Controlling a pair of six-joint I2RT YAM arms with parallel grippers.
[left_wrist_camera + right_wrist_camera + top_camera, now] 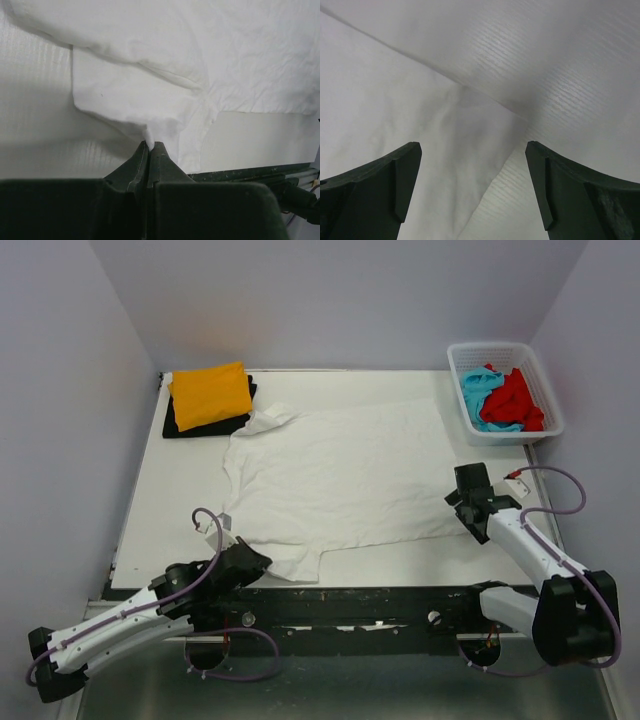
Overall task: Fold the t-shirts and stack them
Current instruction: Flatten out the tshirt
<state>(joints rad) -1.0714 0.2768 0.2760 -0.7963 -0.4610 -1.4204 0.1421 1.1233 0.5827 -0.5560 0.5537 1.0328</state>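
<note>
The white t-shirt (340, 475) lies spread flat across the middle of the table. My left gripper (150, 146) is shut on a pinch of its near-left sleeve (130, 100), close to the table's front edge. My right gripper (473, 150) stands open just above the shirt's right corner (465, 150), with cloth and bare table between its fingers. A folded orange t-shirt (210, 393) rests on a folded black t-shirt (178, 426) at the back left. Red (516, 398) and turquoise (478, 400) t-shirts sit crumpled in the basket.
The white lattice basket (468, 352) stands at the back right corner. The table's dark front rail (350, 605) runs between the two arm bases. Walls close in on the left, back and right.
</note>
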